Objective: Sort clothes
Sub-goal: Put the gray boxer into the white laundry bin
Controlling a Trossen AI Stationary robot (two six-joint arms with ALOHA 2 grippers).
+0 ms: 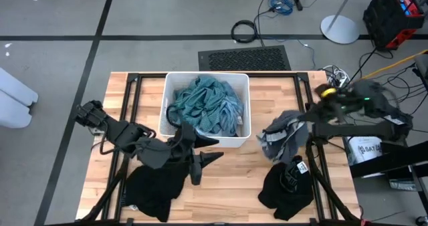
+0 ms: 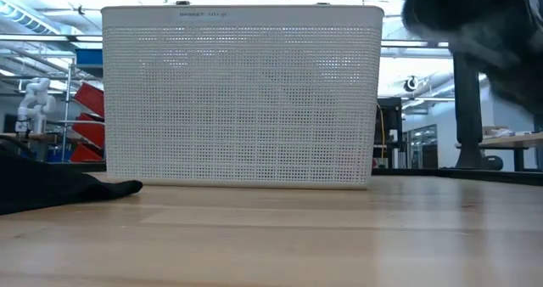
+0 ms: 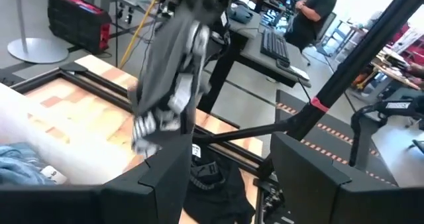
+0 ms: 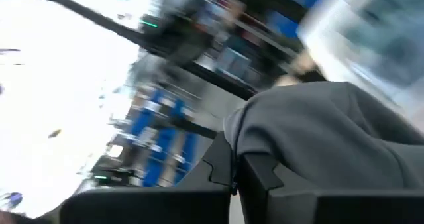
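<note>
The right pincer (image 1: 309, 114), right of centre, is pinching a dark grey garment (image 1: 284, 136), while the left pincer (image 1: 204, 156) is hanging spread at lower centre.

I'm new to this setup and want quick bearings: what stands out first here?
The white bin at the table's back middle, heaped with teal and blue clothes, draws the eye first. Right of it, the right gripper holds a dark grey garment dangling in the air above a black garment. The left gripper waits, fingers open, before the bin, beside another black garment.
</note>
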